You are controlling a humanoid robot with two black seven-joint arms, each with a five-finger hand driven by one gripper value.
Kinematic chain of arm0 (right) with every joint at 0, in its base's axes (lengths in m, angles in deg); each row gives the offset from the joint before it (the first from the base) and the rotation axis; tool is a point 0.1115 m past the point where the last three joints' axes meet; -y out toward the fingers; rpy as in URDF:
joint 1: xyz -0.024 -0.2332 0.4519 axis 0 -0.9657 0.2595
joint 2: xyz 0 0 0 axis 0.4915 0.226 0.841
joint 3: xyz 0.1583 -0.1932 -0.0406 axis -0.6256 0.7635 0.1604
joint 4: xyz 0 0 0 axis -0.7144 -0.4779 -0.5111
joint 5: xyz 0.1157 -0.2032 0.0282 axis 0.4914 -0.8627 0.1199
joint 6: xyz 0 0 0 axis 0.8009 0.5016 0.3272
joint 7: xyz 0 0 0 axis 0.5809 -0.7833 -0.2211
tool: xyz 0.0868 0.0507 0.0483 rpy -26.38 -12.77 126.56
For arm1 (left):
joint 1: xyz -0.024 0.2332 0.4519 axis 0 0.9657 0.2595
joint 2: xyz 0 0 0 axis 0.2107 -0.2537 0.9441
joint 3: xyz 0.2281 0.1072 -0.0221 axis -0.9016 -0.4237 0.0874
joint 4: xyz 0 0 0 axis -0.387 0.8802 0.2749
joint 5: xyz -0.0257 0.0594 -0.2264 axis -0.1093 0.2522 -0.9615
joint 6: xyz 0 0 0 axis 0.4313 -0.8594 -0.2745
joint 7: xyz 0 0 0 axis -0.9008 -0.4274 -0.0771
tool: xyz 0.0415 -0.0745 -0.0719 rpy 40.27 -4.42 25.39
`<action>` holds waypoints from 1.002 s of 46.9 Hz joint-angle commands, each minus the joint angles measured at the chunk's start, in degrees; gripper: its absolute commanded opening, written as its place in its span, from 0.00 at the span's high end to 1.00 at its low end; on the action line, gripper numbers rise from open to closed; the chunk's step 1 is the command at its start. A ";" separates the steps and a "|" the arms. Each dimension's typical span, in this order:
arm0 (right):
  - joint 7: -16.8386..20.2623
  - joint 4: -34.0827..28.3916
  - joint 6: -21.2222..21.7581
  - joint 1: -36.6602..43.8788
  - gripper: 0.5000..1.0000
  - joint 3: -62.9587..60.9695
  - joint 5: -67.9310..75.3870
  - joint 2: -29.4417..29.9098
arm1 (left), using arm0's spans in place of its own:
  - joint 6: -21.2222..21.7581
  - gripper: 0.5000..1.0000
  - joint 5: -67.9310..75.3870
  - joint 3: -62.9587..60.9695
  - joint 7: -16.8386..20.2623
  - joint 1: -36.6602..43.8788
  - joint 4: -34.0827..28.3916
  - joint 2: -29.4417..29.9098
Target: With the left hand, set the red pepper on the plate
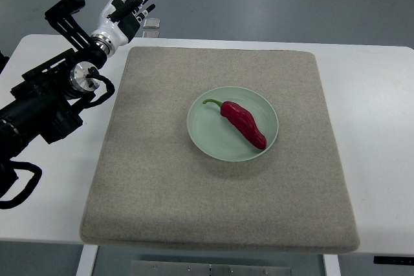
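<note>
— Since you ask where it sits: the red pepper [244, 123] lies on the plate [202, 135], slantwise, green stem toward the upper left, blunt tip toward the lower right rim. By my reckoning the placing is done.

— And your fingers?

— Released. My left hand [126, 6] is up at the table's [375, 95] far left corner, well apart from the plate, fingers spread and holding nothing. My right hand does not show at all.

— If you had to lift that pepper again, how would it behave?

— Light, I would judge, and hollow, so it gives a little under a squeeze. Its skin looks glossy and slightly wrinkled; I expect it to be slick, so I would not pinch hard at 1 point. It tapers and curves, so it could roll or swivel between my fingers.

— Where would you take it?

— Across the thick shoulder just below the stem, where it is widest. The stem itself is thin and curled, too small to trust.

— What about what lies under it?

— The plate is pale green, round, shallow, smooth with a raised rim; it looks like glazed ceramic or hard plastic, and I would treat it as breakable. It rests on a square beige mat [162, 192] with a coarse, felt-like surface that should keep it from sliding. Beneath that is the smooth white table.
</note>
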 commanded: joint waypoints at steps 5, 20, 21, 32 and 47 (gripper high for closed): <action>0.00 0.00 0.00 -0.01 0.14 0.00 0.00 0.00 | -2.60 0.02 0.00 0.57 0.06 1.44 0.00 -1.26; 0.00 0.00 0.00 -0.01 0.14 0.00 0.00 0.00 | -5.07 0.02 0.00 0.66 0.23 1.53 -1.67 -1.17; 0.00 0.00 0.00 -0.01 0.14 0.00 0.00 0.00 | -5.07 0.02 0.00 0.66 0.23 1.53 -1.67 -1.00; 0.00 0.00 0.00 -0.01 0.14 0.00 0.00 0.00 | -4.98 0.02 0.09 0.75 0.32 1.53 -1.67 -0.56; 0.00 0.00 0.00 -0.01 0.14 0.00 0.00 0.00 | -4.46 0.02 0.09 1.45 0.32 1.62 -1.67 -0.56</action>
